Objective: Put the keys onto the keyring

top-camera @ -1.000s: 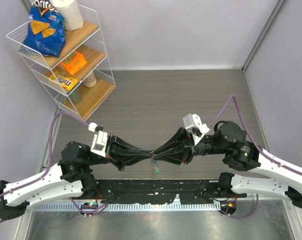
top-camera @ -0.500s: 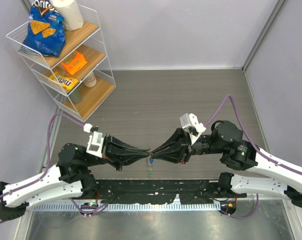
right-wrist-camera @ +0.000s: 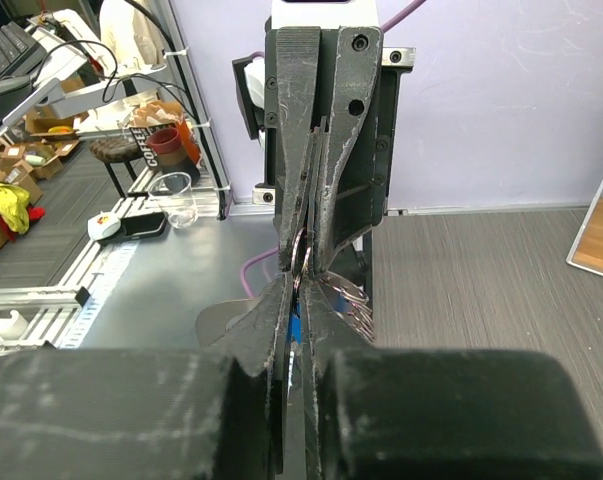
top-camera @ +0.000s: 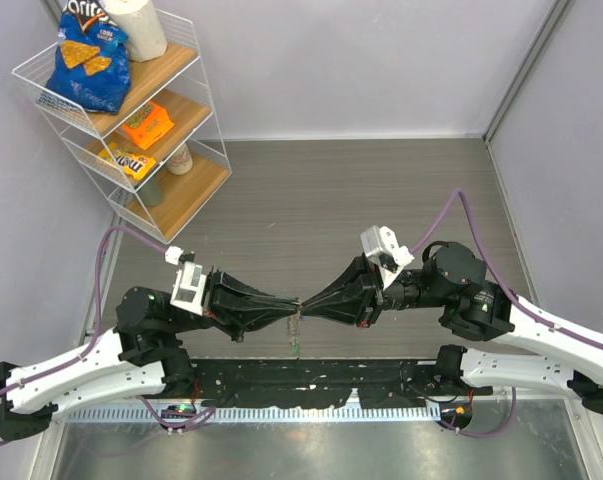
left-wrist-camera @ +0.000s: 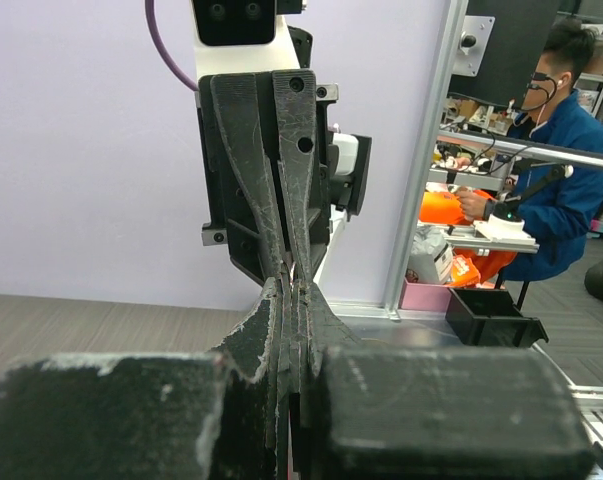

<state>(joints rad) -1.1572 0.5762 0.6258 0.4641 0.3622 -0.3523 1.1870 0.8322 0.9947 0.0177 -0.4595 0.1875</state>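
My two grippers meet tip to tip over the near middle of the table. The left gripper (top-camera: 292,304) (left-wrist-camera: 291,286) is shut, pinching the thin silver keyring (right-wrist-camera: 302,262). The right gripper (top-camera: 307,302) (right-wrist-camera: 303,288) has closed onto the same ring from the other side. More silver loops of the ring (right-wrist-camera: 347,300) hang beside its fingers. A strip of the blue key (right-wrist-camera: 296,322) shows in the narrow slit between the right fingers. In the top view the keys (top-camera: 297,338) dangle below the meeting tips, the green one lowest. The left wrist view shows no ring or keys, only fingers.
A white wire shelf (top-camera: 203,108) with a blue chip bag (top-camera: 86,58) and snack packs stands at the back left. A black rail (top-camera: 311,385) runs along the near edge between the arm bases. Purple walls close in the table on three sides.
Both grippers have shifted a little to the left, still tip to tip. The right gripper has closed down on the ring. The hanging keys moved left with them.
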